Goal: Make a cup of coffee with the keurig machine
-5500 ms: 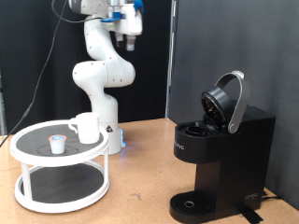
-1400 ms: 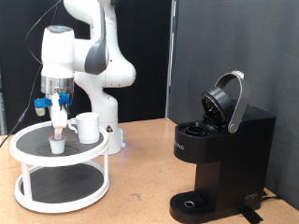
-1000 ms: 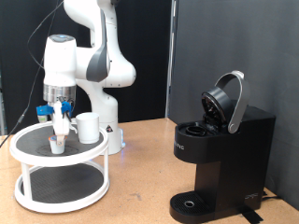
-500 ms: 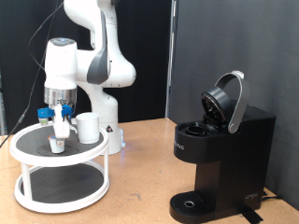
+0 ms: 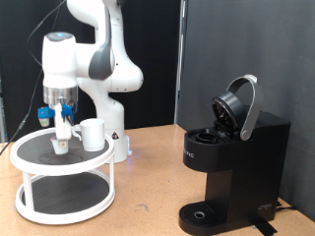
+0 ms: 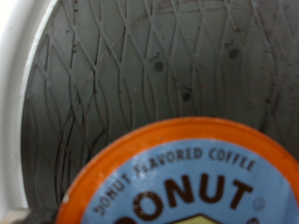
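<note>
Black boxy keurig machine stands nearest on the bench, hinged lid raised. Beyond, white end effector holds a small pod above the white two-tier tray, beside the white ceramic cup. Finger spacing: about half open. Risk: the pod slipping from a marginal grip.

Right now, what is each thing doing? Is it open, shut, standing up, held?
keurig machine: lid up, pod chamber open, nothing on its drip tray.
cup: upright on the top shelf of the white stand, untouched.
pod: lifted just off the shelf, between the pincer's fingers; the wrist view shows its orange-rimmed lid close up.
pincer: over the stand, beside the cup, shut on the pod.
</note>
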Available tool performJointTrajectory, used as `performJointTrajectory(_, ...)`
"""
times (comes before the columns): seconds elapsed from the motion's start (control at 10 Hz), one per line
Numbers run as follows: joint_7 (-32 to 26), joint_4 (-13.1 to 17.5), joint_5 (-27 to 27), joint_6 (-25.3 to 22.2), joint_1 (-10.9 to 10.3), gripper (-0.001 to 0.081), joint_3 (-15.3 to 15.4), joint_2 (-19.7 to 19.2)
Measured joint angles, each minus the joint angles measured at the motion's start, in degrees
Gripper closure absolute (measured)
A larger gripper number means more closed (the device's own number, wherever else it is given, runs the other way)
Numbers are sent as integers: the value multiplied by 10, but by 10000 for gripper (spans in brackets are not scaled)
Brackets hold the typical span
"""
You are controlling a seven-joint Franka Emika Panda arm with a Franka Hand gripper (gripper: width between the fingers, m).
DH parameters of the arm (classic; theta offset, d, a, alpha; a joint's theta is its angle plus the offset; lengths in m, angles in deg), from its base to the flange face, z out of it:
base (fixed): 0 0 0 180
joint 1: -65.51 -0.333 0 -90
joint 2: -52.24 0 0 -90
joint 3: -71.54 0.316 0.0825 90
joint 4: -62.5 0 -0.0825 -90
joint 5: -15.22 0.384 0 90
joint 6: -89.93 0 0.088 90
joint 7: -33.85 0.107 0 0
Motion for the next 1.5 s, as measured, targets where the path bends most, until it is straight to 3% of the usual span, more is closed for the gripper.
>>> performJointTrajectory(0.2, -21, 31, 12, -52, 0, 409, 0, 22)
performJointTrajectory(0.5, -26, 37, 29, -72, -2, 408, 0, 30)
performJointTrajectory(0.8, -76, 70, 161, -151, -42, 408, -2, 37)
performJointTrajectory(1.0, -62, 77, 228, -150, -67, 408, 8, 43)
performJointTrajectory(1.2, 30, 72, 230, -115, -59, 409, 51, 50)
performJointTrajectory(1.4, -7, 77, 252, -152, -64, 409, 43, 49)
performJointTrajectory(1.5, -23, 86, 298, -186, -75, 409, 37, 49)
